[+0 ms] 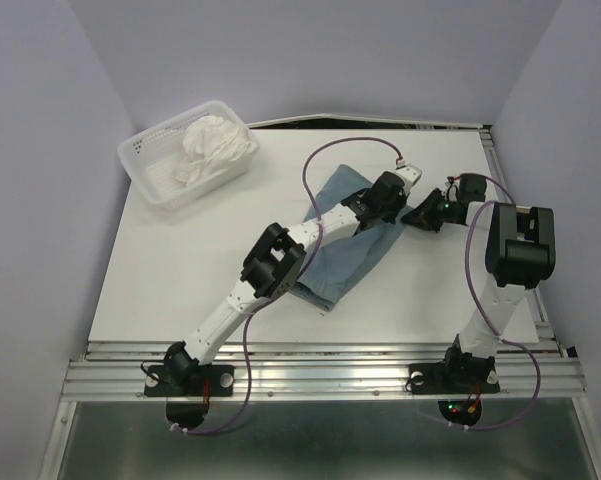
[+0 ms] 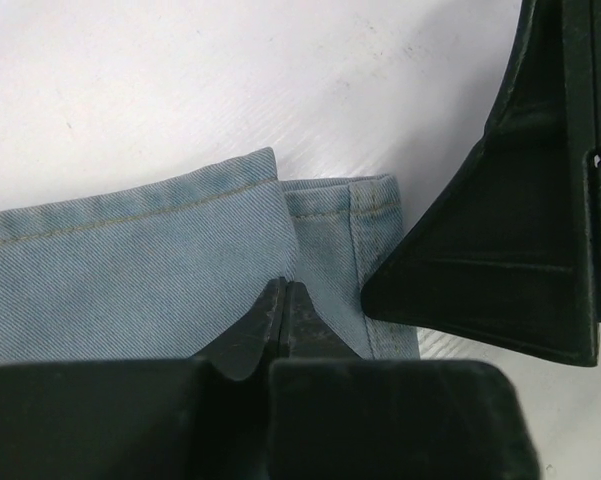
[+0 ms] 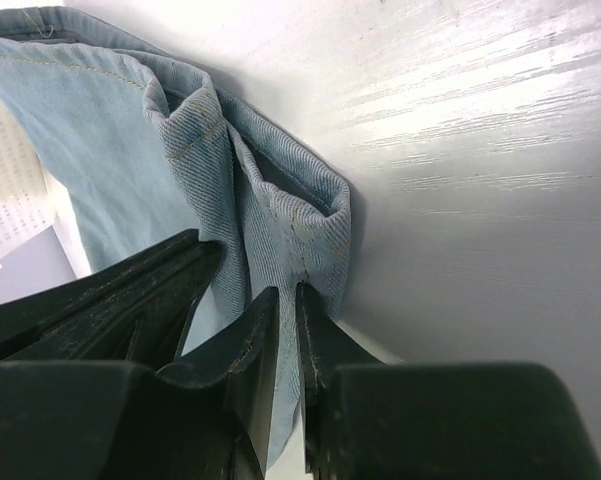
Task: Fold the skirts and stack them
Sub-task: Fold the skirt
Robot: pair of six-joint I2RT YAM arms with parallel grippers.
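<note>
Left gripper (image 2: 285, 290) and right gripper (image 3: 288, 295) pinch the blue skirt (image 1: 342, 265); basket (image 1: 132, 152) holds white skirt (image 1: 215, 145).

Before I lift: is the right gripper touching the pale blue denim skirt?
Touching. The right wrist view shows the right gripper pinching the folded hem of the pale blue denim skirt.

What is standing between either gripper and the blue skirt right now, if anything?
Nothing visible. The right gripper is pinching a folded edge of the blue skirt, and the left gripper is shut on the cloth right beside it. The white skirt sits apart in the basket.
</note>
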